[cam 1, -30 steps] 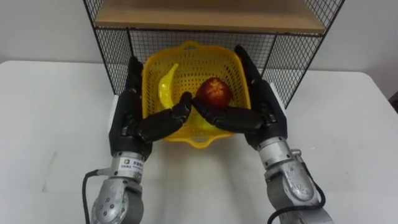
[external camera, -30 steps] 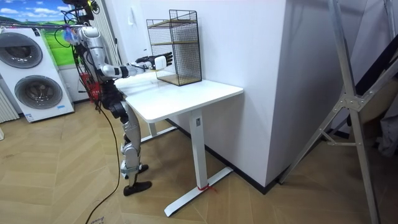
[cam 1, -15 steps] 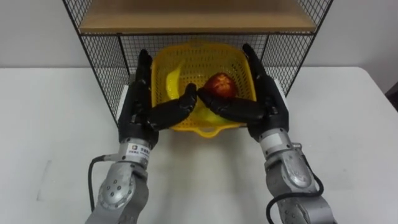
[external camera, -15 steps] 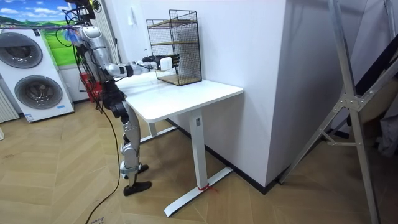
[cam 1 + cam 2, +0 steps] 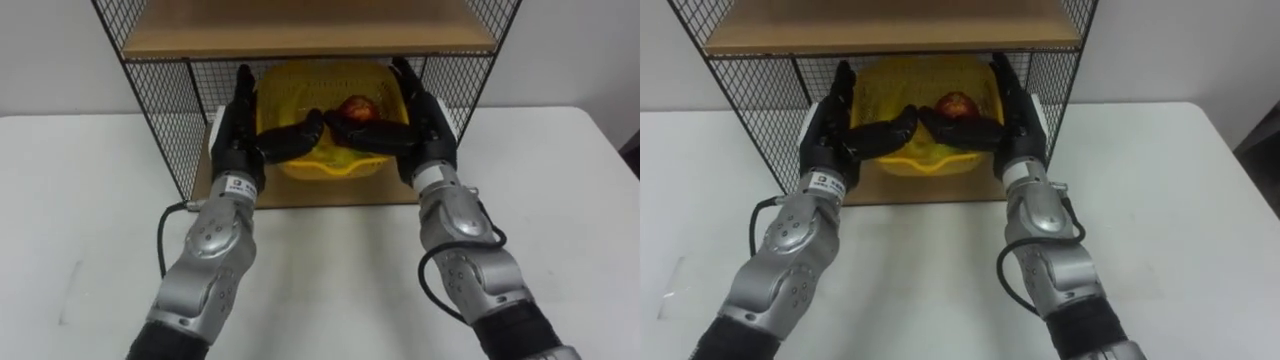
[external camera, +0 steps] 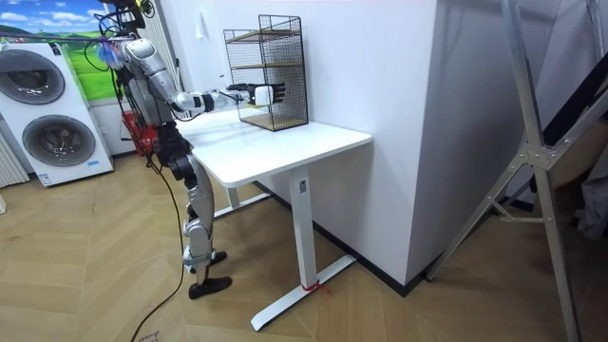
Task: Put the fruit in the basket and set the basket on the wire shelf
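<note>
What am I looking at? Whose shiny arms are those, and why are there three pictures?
Those arms belong to a robot that walks on two legs. Two pictures come from the cameras in its head, its two eyes, looking down at its own arms. The third comes from a camera across the room. There you see the whole robot standing at a white table, with washing machines nearby.

On the table stands a wire shelf with a wooden board across it. The left hand and the right hand carry a yellow basket between them, with flat fingers against its sides and thumbs over the front edge. A red apple lies in it.

The basket is inside the shelf, under the board. I cannot tell whether it rests there yet.
</note>
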### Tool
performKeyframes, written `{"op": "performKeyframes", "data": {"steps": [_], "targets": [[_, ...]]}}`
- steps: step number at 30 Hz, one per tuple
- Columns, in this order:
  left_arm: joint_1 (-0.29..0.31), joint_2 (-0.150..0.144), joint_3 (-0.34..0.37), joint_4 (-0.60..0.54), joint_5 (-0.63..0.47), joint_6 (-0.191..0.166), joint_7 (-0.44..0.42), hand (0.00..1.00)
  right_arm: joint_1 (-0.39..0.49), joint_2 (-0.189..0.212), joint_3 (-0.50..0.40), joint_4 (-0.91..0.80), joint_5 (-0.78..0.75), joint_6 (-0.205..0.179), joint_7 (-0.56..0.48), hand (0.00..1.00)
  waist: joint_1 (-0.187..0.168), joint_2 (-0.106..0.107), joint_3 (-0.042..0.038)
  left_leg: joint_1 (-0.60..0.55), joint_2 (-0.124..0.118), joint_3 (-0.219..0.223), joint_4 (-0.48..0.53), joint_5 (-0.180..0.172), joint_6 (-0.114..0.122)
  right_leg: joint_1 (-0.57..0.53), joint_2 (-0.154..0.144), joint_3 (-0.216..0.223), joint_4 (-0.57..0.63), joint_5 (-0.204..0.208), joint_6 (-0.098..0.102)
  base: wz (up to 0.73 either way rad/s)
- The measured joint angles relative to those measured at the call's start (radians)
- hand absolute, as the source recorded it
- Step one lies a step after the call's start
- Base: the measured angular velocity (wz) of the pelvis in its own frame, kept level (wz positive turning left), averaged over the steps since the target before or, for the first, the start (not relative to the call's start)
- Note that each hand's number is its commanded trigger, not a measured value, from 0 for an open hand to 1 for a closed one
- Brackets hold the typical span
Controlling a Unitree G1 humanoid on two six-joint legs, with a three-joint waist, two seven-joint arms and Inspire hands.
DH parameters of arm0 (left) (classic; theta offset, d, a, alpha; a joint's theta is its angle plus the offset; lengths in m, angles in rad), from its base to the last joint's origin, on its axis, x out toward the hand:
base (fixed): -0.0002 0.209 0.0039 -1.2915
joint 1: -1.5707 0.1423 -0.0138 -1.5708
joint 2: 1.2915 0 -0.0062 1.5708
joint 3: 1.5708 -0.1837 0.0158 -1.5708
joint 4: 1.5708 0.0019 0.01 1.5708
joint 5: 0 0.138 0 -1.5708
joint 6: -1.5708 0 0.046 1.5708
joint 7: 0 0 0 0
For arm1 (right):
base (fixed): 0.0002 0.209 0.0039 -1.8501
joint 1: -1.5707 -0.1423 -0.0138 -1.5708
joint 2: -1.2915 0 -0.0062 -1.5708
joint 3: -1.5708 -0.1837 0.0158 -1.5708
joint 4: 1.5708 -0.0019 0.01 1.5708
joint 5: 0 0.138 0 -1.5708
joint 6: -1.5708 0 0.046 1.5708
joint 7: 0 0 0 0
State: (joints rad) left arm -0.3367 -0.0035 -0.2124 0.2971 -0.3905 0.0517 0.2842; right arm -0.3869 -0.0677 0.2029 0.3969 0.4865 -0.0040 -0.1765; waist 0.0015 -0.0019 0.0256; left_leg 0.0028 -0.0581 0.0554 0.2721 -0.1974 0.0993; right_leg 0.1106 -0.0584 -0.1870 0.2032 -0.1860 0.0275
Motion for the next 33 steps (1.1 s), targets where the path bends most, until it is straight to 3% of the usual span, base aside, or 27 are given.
{"op": "performKeyframes", "data": {"steps": [2,6,16,25,27,31,33], "targets": [[-0.059,-0.001,0.014,0.050,0.001,0.028,0.010,0.00,-0.050,0.000,-0.002,0.064,0.027,0.014,0.000,0.00,0.000,0.000,0.0000,0.002,-0.001,0.002,-0.002,0.006,0.000,-0.004,-0.001,0.006,0.000,0.001,-0.001,-0.02],[-0.093,0.000,0.023,0.085,0.001,0.036,0.018,0.00,-0.101,0.000,-0.005,0.115,0.060,0.030,0.000,0.00,0.001,0.000,0.0000,0.003,-0.001,0.011,-0.006,0.010,0.000,-0.006,-0.002,0.016,0.001,0.001,-0.001,-0.05],[-0.109,-0.002,0.033,0.219,-0.052,0.114,0.020,0.00,-0.153,0.000,-0.008,0.276,0.221,0.107,0.005,0.00,0.005,-0.001,-0.0003,0.006,0.003,0.020,-0.015,0.010,0.000,-0.009,0.000,0.021,0.002,0.007,-0.002,-0.02],[-0.138,0.007,0.033,0.223,-0.061,0.122,0.057,0.00,-0.168,0.001,-0.004,0.282,0.207,0.107,0.003,0.00,0.006,-0.001,-0.0013,0.004,0.003,0.020,-0.011,0.010,0.000,-0.012,0.000,0.020,0.000,0.007,-0.003,0.00],[-0.137,0.008,0.033,0.217,-0.060,0.122,0.057,0.00,-0.153,-0.001,-0.003,0.255,0.205,0.107,0.004,0.00,0.005,-0.001,-0.0034,0.002,0.004,0.020,-0.012,0.010,0.000,-0.015,0.000,0.020,0.000,0.007,-0.003,0.00],[-0.119,0.010,0.033,0.211,-0.058,0.122,0.060,0.00,-0.132,-0.004,-0.003,0.248,0.167,0.107,0.006,0.00,0.006,0.003,-0.0171,0.008,0.004,0.021,-0.013,0.011,-0.001,-0.010,-0.002,0.023,0.001,0.007,-0.003,0.00],[-0.080,0.016,0.032,0.169,-0.058,0.122,0.059,0.00,-0.099,-0.008,0.003,0.213,0.141,0.107,0.008,0.00,0.005,0.003,-0.0227,0.012,0.005,0.021,-0.013,0.011,-0.001,-0.006,-0.005,0.022,0.000,0.007,-0.003,0.00]]}}
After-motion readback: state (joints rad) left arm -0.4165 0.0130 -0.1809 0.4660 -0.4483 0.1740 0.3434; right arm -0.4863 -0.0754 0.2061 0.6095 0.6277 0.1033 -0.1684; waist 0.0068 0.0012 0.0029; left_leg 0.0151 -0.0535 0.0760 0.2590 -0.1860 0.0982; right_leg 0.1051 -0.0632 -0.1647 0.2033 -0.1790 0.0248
